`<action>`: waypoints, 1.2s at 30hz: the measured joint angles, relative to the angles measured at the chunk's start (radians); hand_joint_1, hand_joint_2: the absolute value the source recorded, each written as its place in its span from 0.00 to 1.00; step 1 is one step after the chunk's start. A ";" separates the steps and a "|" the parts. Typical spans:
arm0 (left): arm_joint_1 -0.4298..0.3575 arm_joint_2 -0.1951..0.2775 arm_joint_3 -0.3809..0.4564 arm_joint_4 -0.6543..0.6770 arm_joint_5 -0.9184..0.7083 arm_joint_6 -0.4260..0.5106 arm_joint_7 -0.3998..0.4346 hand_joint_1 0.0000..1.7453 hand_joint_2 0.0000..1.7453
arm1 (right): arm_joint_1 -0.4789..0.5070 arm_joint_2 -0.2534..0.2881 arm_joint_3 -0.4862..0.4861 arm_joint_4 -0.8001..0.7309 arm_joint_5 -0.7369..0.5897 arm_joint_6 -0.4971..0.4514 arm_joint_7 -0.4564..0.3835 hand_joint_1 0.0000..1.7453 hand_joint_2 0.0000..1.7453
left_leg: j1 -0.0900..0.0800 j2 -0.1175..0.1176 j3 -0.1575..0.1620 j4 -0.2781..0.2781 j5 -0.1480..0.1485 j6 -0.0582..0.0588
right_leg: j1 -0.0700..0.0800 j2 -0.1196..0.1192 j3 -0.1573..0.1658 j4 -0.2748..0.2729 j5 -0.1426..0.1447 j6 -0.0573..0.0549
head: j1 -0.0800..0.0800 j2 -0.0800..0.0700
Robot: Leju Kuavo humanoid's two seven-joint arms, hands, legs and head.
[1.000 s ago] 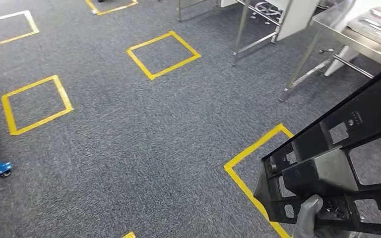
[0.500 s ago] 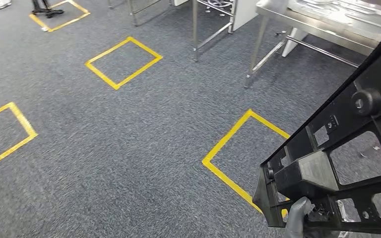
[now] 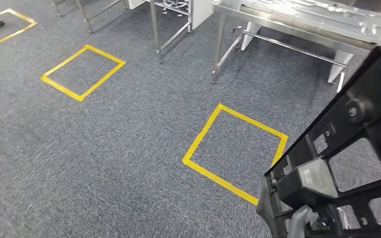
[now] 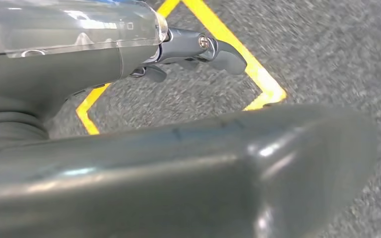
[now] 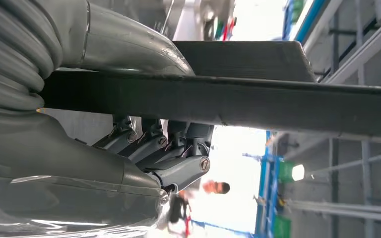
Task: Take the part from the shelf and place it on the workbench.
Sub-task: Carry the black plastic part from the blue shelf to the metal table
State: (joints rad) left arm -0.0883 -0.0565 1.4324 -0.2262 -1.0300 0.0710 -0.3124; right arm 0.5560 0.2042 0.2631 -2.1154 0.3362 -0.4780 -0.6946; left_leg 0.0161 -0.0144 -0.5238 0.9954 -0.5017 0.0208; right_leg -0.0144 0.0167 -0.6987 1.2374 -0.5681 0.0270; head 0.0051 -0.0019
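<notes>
**Robot hand carries the frame toward the desk**

Your right robot hand (image 5: 163, 148) grips the black frame (image 3: 342, 163), fingers curled under its flat edge and thumb on top, so the long part rides off the carpet (image 3: 129, 148) at a slant. Your left robot hand (image 4: 188, 49) hangs over the yellow floor square (image 3: 235, 148), holding nothing, fingers loosely spread. Ahead stands the steel desk (image 3: 297, 22); the frame is not on it yet.
</notes>
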 joint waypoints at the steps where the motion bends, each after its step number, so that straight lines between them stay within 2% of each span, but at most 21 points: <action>1: 0.002 0.000 0.000 0.000 0.000 -0.004 -0.003 0.00 0.00 | 0.004 0.000 -0.001 0.000 0.020 -0.006 0.001 1.00 1.00 | -0.001 0.011 0.001 0.000 -0.004 0.000 | -0.001 -0.008 -0.025 0.051 -0.014 0.002 | 0.000 0.000; 3: 0.004 -0.001 0.000 0.000 -0.001 -0.009 -0.009 0.00 0.00 | 0.011 0.001 -0.003 0.001 0.042 -0.010 0.003 1.00 1.00 | -0.002 0.027 0.009 0.000 -0.012 -0.002 | -0.004 -0.014 -0.022 0.052 0.011 0.004 | 0.000 0.000; 6: 0.003 -0.005 -0.001 0.000 -0.005 -0.013 -0.019 0.00 0.00 | 0.014 0.002 -0.004 0.001 0.057 -0.015 0.007 1.00 1.00 | -0.004 0.039 0.034 0.000 -0.028 -0.011 | -0.001 -0.025 0.089 -0.143 0.089 -0.006 | 0.000 0.000; 7: 0.003 -0.007 -0.002 0.000 -0.006 -0.013 -0.021 0.00 0.00 | 0.015 0.003 -0.005 0.001 0.061 -0.016 0.008 1.00 1.00 | -0.004 0.041 0.039 0.000 -0.034 -0.016 | 0.002 -0.028 0.114 -0.187 0.092 -0.011 | 0.000 0.000; 9: 0.001 -0.009 -0.005 0.000 -0.007 -0.014 -0.024 0.00 0.00 | 0.016 0.005 -0.006 0.001 0.067 -0.017 0.010 1.00 1.00 | -0.005 0.045 0.047 -0.003 -0.043 -0.028 | 0.010 -0.029 0.127 -0.208 0.076 -0.023 | -0.001 0.000; 12: -0.003 -0.010 -0.013 0.000 -0.009 -0.014 -0.026 0.00 0.00 | 0.018 0.011 -0.008 0.000 0.074 -0.019 0.013 1.00 1.00 | -0.003 0.040 0.064 0.013 -0.059 -0.043 | 0.003 -0.022 0.167 -0.232 0.063 -0.043 | -0.005 0.000; 14: -0.003 -0.011 -0.016 0.000 -0.009 -0.015 -0.027 0.00 0.00 | 0.016 0.015 -0.010 0.000 0.076 -0.019 0.014 1.00 1.00 | -0.002 0.029 0.008 0.122 -0.083 -0.049 | 0.000 -0.022 0.204 -0.246 0.047 -0.053 | -0.012 0.000; 16: 0.002 -0.012 -0.017 0.000 -0.009 -0.015 -0.027 0.00 0.00 | 0.015 0.016 -0.012 0.001 0.078 -0.019 0.015 1.00 1.00 | 0.000 0.024 -0.103 0.266 -0.103 -0.055 | 0.000 -0.017 0.232 -0.248 0.022 -0.058 | -0.017 0.000; 17: 0.006 -0.012 -0.017 0.000 -0.009 -0.015 -0.026 0.00 0.00 | 0.015 0.016 -0.014 0.002 0.080 -0.019 0.017 1.00 1.00 | 0.001 0.024 -0.150 0.304 -0.090 -0.058 | 0.000 -0.011 0.248 -0.248 0.007 -0.057 | -0.018 0.000; 18: 0.010 -0.012 -0.017 0.000 -0.009 -0.015 -0.025 0.00 0.00 | 0.015 0.016 -0.015 0.002 0.082 -0.019 0.020 1.00 1.00 | 0.001 0.024 -0.178 0.301 -0.052 -0.060 | -0.001 -0.006 0.267 -0.248 -0.009 -0.055 | -0.018 0.000; 20: 0.014 -0.012 -0.018 0.000 -0.009 -0.015 -0.024 0.00 0.00 | 0.015 0.017 -0.015 0.003 0.086 -0.021 0.024 1.00 1.00 | 0.000 0.023 -0.184 0.208 0.061 -0.059 | -0.005 0.002 0.314 -0.250 -0.045 -0.048 | -0.018 0.000; 21: 0.014 -0.012 -0.018 0.000 -0.009 -0.015 -0.024 0.00 0.00 | 0.014 0.018 -0.015 0.004 0.088 -0.022 0.026 1.00 1.00 | -0.002 0.021 -0.178 0.170 0.100 -0.057 | -0.007 0.004 0.332 -0.254 -0.061 -0.042 | -0.018 0.000; 22: 0.014 -0.013 -0.018 0.001 -0.009 -0.015 -0.024 0.00 0.00 | 0.013 0.018 -0.015 0.004 0.090 -0.023 0.027 1.00 1.00 | -0.006 0.020 -0.168 0.138 0.114 -0.052 | -0.007 0.006 0.345 -0.260 -0.073 -0.035 | -0.020 0.000; 24: 0.012 -0.013 -0.018 0.001 -0.010 -0.015 -0.023 0.00 0.00 | 0.011 0.020 -0.015 0.006 0.094 -0.024 0.029 1.00 1.00 | -0.013 0.018 -0.146 0.105 0.079 -0.036 | -0.006 0.007 0.354 -0.275 -0.078 -0.018 | -0.025 0.000; 27: 0.015 -0.013 -0.019 0.001 -0.010 -0.015 -0.024 0.00 0.00 | 0.007 0.020 -0.015 0.006 0.098 -0.024 0.031 1.00 1.00 | -0.010 0.015 -0.089 0.039 0.039 -0.011 | -0.004 0.002 0.325 -0.210 -0.032 -0.003 | -0.025 0.000; 29: 0.019 -0.014 -0.019 0.001 -0.010 -0.015 -0.024 0.00 0.00 | 0.002 0.020 -0.015 0.007 0.096 -0.023 0.032 1.00 1.00 | -0.007 0.013 -0.032 -0.006 0.027 -0.002 | -0.001 -0.005 0.242 -0.082 -0.014 -0.008 | -0.021 0.000; 31: 0.021 -0.014 -0.019 0.001 -0.010 -0.016 -0.024 0.00 0.00 | 0.000 0.019 -0.016 0.009 0.082 -0.016 0.036 1.00 1.00 | -0.009 0.015 0.031 -0.045 0.009 0.000 | 0.005 -0.006 0.146 0.005 -0.070 -0.015 | -0.019 0.000; 33: 0.023 -0.014 -0.019 0.001 -0.010 -0.016 -0.024 0.00 0.00 | 0.000 0.019 -0.016 0.010 0.067 -0.009 0.040 1.00 1.00 | -0.010 0.018 0.100 -0.076 -0.015 -0.001 | 0.009 -0.006 0.079 0.007 -0.142 -0.016 | -0.017 0.000; 34: 0.024 -0.014 -0.019 0.001 -0.009 -0.016 -0.024 0.00 0.00 | 0.001 0.019 -0.016 0.010 0.065 -0.010 0.041 1.00 1.00 | -0.011 0.019 0.135 -0.086 -0.031 -0.002 | 0.009 -0.007 0.058 -0.022 -0.145 -0.016 | -0.017 0.000; 35: 0.024 -0.014 -0.019 0.001 -0.009 -0.016 -0.025 0.00 0.00 | 0.002 0.019 -0.017 0.010 0.066 -0.015 0.040 1.00 1.00 | -0.012 0.021 0.165 -0.092 -0.048 -0.004 | 0.009 -0.008 0.041 -0.066 -0.104 -0.019 | -0.016 0.000; 36: 0.026 -0.015 -0.019 0.001 -0.009 -0.016 -0.028 0.00 0.00 | 0.004 0.019 -0.017 0.010 0.068 -0.019 0.040 1.00 1.00 | -0.013 0.024 0.191 -0.091 -0.069 -0.006 | 0.011 -0.012 0.023 -0.119 -0.005 -0.023 | -0.016 0.000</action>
State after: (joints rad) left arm -0.0628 -0.0712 1.4134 -0.2255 -1.0392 0.0548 -0.3400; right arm 0.5600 0.2228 0.2460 -2.1053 0.4040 -0.4971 -0.6549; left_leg 0.0026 0.0093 -0.3323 0.9040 -0.5707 0.0151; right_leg -0.0036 0.0042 -0.6759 1.1181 -0.5729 0.0037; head -0.0110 -0.0019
